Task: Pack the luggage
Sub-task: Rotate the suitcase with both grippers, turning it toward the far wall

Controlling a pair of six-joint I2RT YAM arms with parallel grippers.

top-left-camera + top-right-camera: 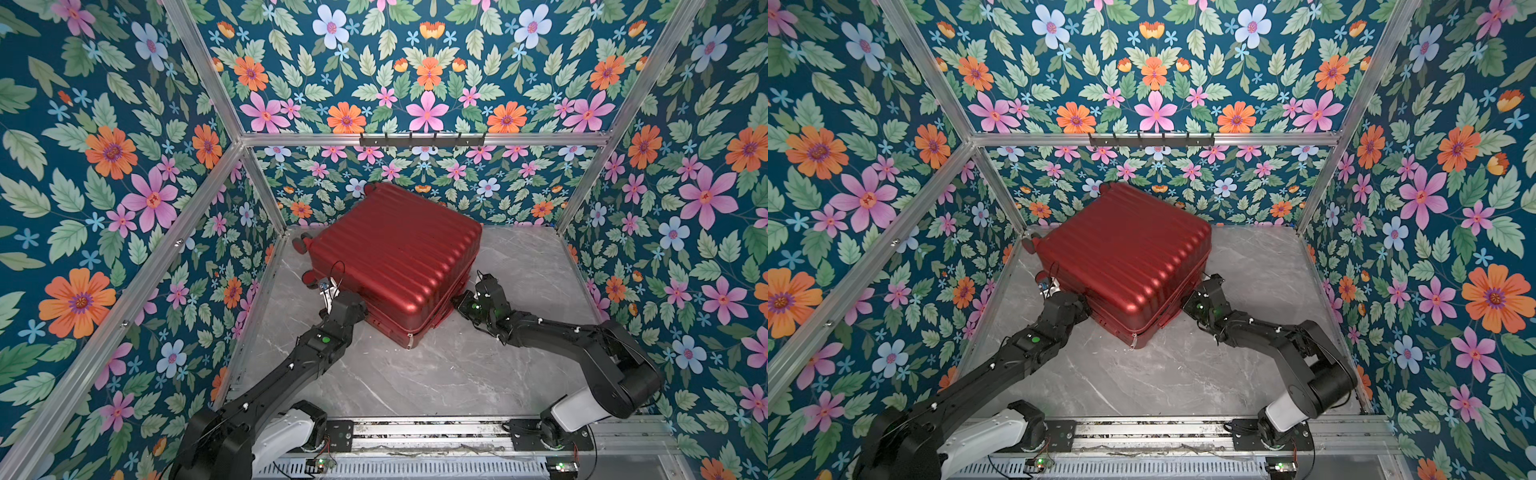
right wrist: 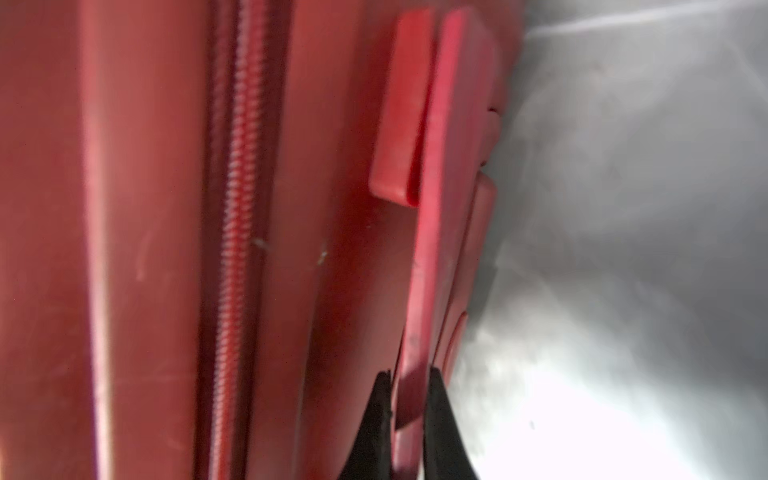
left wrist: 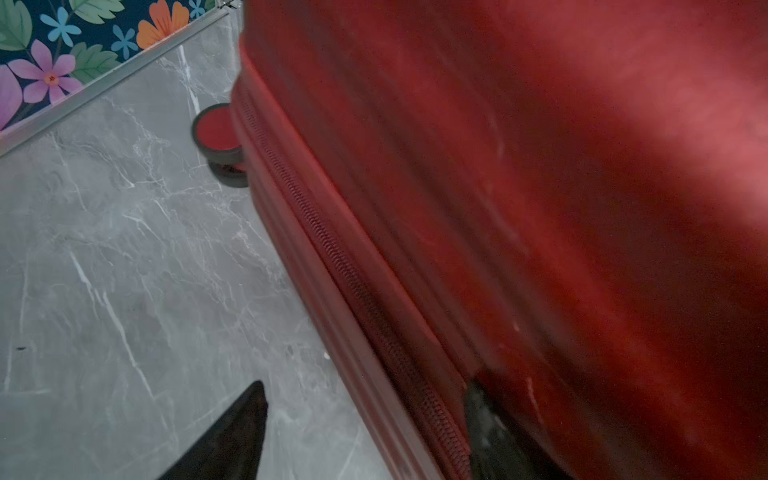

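The suitcase (image 1: pixel 395 257) lies shut on the table (image 1: pixel 415 382); the right gripper (image 2: pixel 409 374) pinches its side handle (image 2: pixel 440 208); the left gripper (image 3: pixel 365 386) gapes wide at the zipped edge (image 3: pixel 353 282), holding nothing; a pull may slip that thin handle free.

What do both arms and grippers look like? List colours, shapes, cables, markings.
Both arms, left arm and right arm, are matte black, blocky segmented links on a white base link. Each carries a green light, small white clips and thin black cable loops. The left gripper and right gripper have black, tapering pointed fingers.
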